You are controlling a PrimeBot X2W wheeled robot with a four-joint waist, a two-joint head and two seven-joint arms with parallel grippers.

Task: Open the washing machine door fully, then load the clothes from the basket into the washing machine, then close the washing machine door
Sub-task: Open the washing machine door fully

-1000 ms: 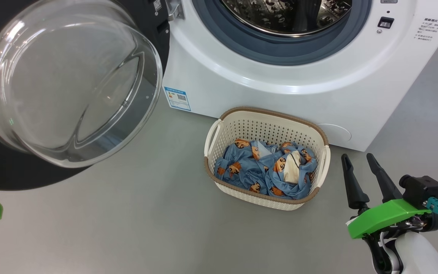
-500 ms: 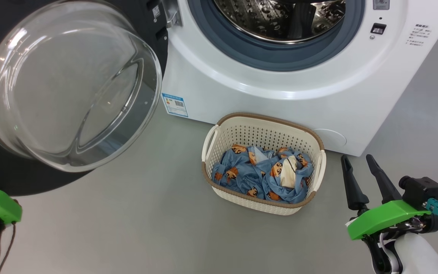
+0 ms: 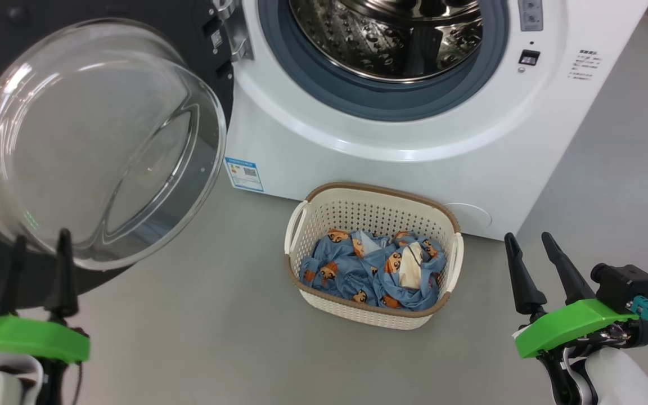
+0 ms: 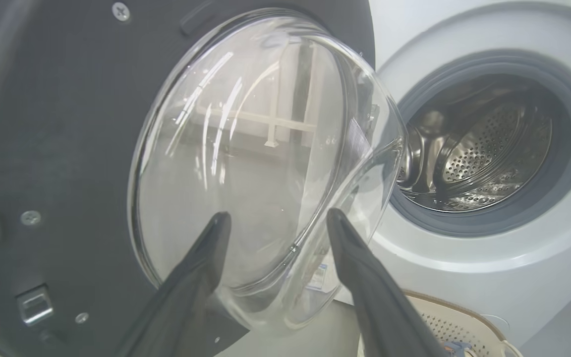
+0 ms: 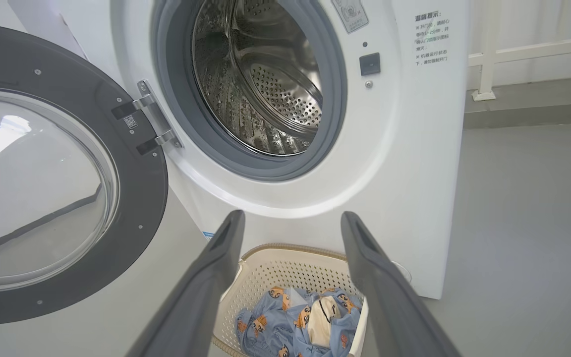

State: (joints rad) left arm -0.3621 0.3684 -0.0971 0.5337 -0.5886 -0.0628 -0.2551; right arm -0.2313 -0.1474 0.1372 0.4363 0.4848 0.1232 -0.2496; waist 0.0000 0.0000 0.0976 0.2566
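The door [image 3: 93, 146] hangs wide to our left, and we judge the opening step done, so the coming move turns on the clothes [image 3: 372, 273]. They lie heaped in the basket [image 3: 374, 189], which stands on the floor [image 3: 217, 332] just before the machine [image 3: 391, 163], under the mouth of the drum [image 3: 386, 34].

In the head view the basket sits between our two arms, but nearer the right claw [image 3: 527, 237]. From that claw the clothes lie ahead and to the left, and lower. The right wrist view shows them at its bottom edge, framed between that claw's own fingers, so it already points almost straight at them.

The basket's long axis runs across us, roughly along the machine's front. The heap itself shows no clear axis.

The left claw [image 3: 41, 239] points at the door's glass bowl, with the basket off to its right.

Both claws stand with their fingers spread apart, and neither grips anything. We judge the right arm the better placed for the first pick: a reach forward and down into the basket.
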